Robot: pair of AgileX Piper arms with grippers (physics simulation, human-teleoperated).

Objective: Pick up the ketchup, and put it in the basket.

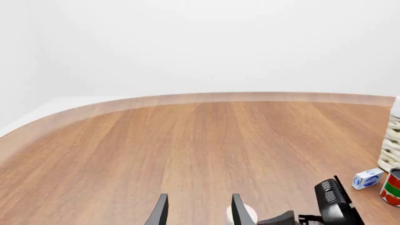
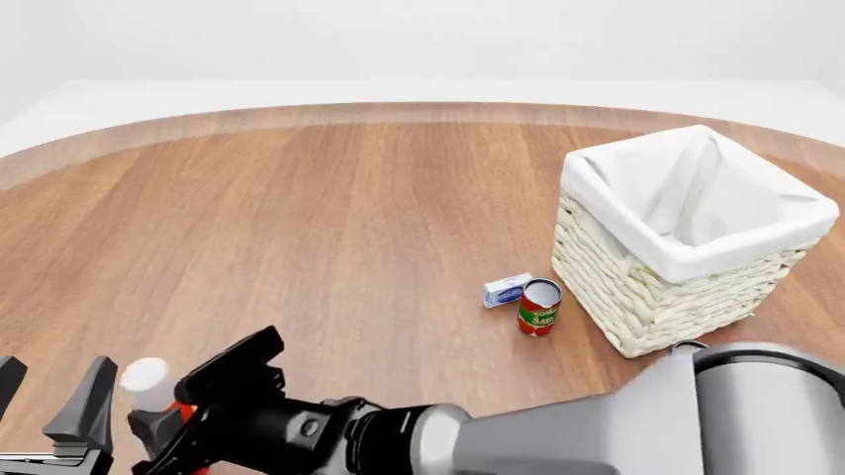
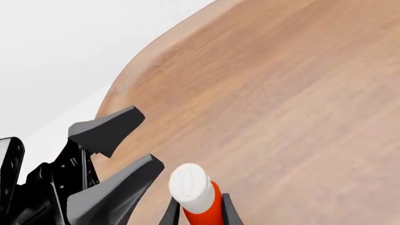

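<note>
Red ketchup (image 3: 198, 199) sits pinched in your right gripper (image 3: 198, 211), left gripper (image 1: 196, 211) gaping empty; the carry to the basket (image 2: 687, 252) remains.

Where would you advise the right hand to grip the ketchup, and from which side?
Grip the ketchup on its red body just below the white cap, from the side: it narrows towards the cap. The right hand already flanks the body there.
</note>
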